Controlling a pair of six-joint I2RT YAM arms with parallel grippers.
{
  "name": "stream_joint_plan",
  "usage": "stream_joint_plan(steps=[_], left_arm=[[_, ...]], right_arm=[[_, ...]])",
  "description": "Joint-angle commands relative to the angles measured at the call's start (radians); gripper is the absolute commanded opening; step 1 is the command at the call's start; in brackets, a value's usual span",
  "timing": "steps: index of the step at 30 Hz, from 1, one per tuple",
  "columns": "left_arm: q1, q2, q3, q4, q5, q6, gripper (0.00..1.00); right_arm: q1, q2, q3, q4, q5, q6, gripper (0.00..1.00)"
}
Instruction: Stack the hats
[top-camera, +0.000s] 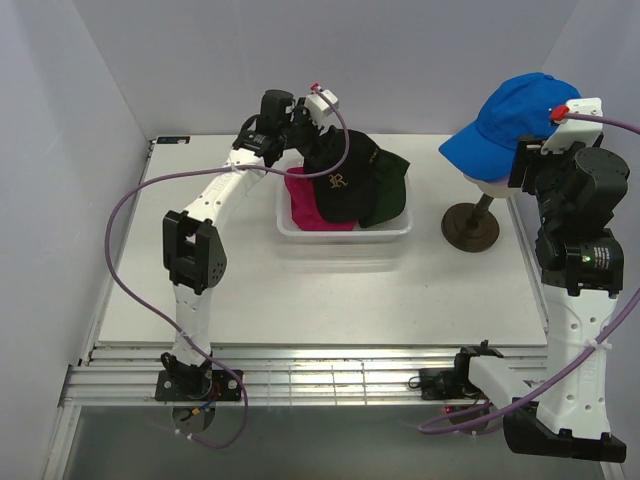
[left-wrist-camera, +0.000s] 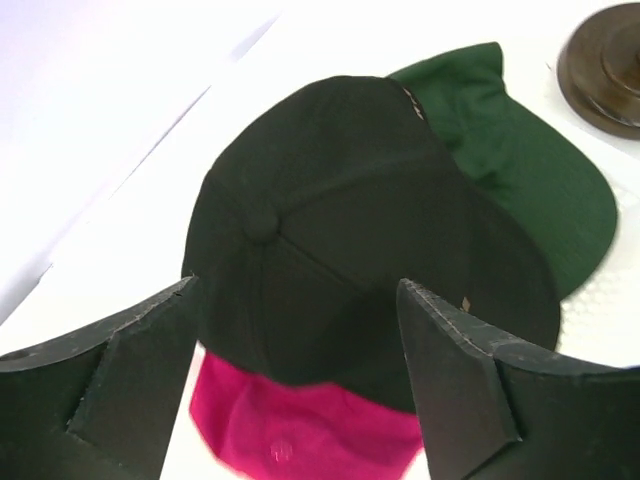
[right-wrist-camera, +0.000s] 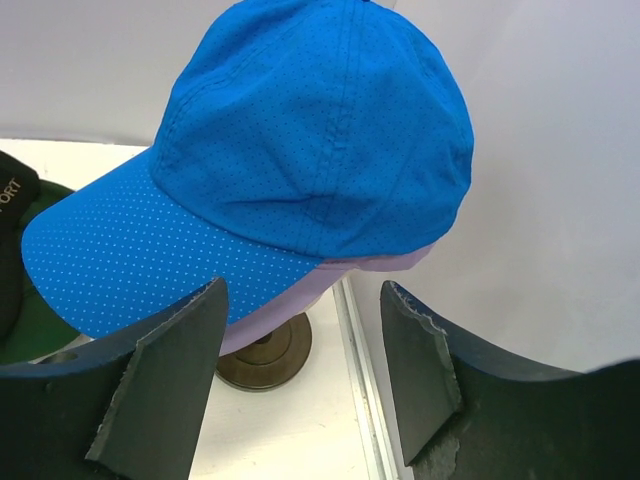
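Where black cap (left-wrist-camera: 340, 250) overlies magenta cap (left-wrist-camera: 300, 430), green cap (left-wrist-camera: 520, 160) beside, basket (top-camera: 345, 234) around

The lavender cap (right-wrist-camera: 345, 272) was almost gone: just a sliver peeked out beneath the blue cap (right-wrist-camera: 310, 130), and the top camera caught only a thin edge of it. The mannequin head (top-camera: 492, 186) was buried under that blue cap too, with only a pale scrap showing. Over in the basket (top-camera: 345, 232), the black cap (top-camera: 335, 150) smothered most of the magenta cap (top-camera: 300, 208) and part of the green cap (top-camera: 392, 195). Its gold emblem (top-camera: 337, 181) was readable from above, and the right wrist camera chopped the lettering (right-wrist-camera: 10, 188) at the left edge. The stand (left-wrist-camera: 607, 62) ran off the left wrist picture's right edge.
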Motion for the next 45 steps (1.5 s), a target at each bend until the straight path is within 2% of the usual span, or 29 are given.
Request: stream_joint_plan(steps=[1,3,7,10,14,15,16,22,28,29,31,33,34,35,37,39,40,41,42,43,44,45], left_arm=[[-0.004,0.06,0.059,0.006,0.007,-0.017,0.87],[-0.01,0.064,0.059,0.006,0.028,-0.021,0.85],[-0.015,0.072,0.06,0.005,0.066,-0.041,0.73],[-0.015,0.069,0.057,-0.023,0.103,-0.049,0.6],[-0.015,0.048,0.034,-0.027,0.145,-0.072,0.24],[-0.015,0.043,0.036,-0.029,0.151,-0.082,0.05],[-0.015,0.04,0.037,-0.027,0.151,-0.095,0.0],[-0.015,-0.053,0.077,-0.021,0.114,-0.136,0.0],[-0.015,-0.155,0.195,-0.104,0.123,-0.182,0.0],[-0.015,-0.172,0.236,-0.121,0.134,-0.203,0.0],[-0.015,-0.182,0.283,-0.171,0.139,-0.222,0.0],[-0.014,-0.193,0.341,-0.202,0.137,-0.237,0.0],[-0.014,-0.199,0.358,-0.224,0.131,-0.245,0.0],[-0.014,-0.205,0.37,-0.236,0.128,-0.248,0.0],[-0.012,-0.227,0.409,-0.262,0.116,-0.262,0.0],[-0.012,-0.251,0.439,-0.277,0.11,-0.276,0.0],[-0.012,-0.259,0.448,-0.293,0.109,-0.28,0.0],[-0.012,-0.27,0.452,-0.297,0.114,-0.285,0.0],[-0.012,-0.288,0.452,-0.302,0.119,-0.299,0.0],[-0.012,-0.296,0.452,-0.311,0.128,-0.302,0.0],[-0.012,-0.304,0.45,-0.314,0.135,-0.303,0.0],[-0.012,-0.31,0.447,-0.317,0.139,-0.303,0.0]], right_arm=[[0.0,-0.002,0.021,0.021,-0.033,0.022,0.68],[0.002,-0.008,0.025,0.02,-0.04,0.027,0.68],[0.002,-0.016,0.024,0.018,-0.053,0.03,0.67],[0.002,-0.015,0.019,0.014,-0.062,0.03,0.67],[0.002,-0.019,0.013,0.017,-0.06,0.033,0.66],[0.002,-0.021,0.013,0.017,-0.06,0.033,0.66],[0.002,-0.021,0.016,0.014,-0.062,0.035,0.66],[0.007,-0.022,0.056,-0.005,-0.105,0.024,0.64],[0.034,0.013,0.136,0.009,-0.41,-0.039,0.63],[0.09,0.042,0.15,0.021,-0.509,-0.041,0.63],[0.182,0.077,0.176,0.044,-0.614,-0.072,0.61],[0.276,0.12,0.202,0.067,-0.581,-0.122,0.6],[0.372,0.126,0.199,0.11,-0.494,-0.186,0.6],[0.414,0.125,0.187,0.141,-0.454,-0.223,0.59],[0.526,0.102,0.07,0.283,-0.383,-0.309,0.58],[0.585,0.019,-0.064,0.406,-0.383,-0.489,0.58],[0.609,-0.016,-0.24,0.475,-0.396,-0.577,0.59],[0.663,-0.098,-0.337,0.63,-0.398,-0.784,0.61],[0.686,-0.14,-0.437,0.718,-0.393,-0.895,0.66],[0.703,-0.174,-0.625,0.813,-0.387,-0.994,0.69],[0.729,-0.221,-0.702,1.012,-0.374,-1.074,0.71],[0.741,-0.231,-0.758,1.088,-0.363,-1.166,0.74]])
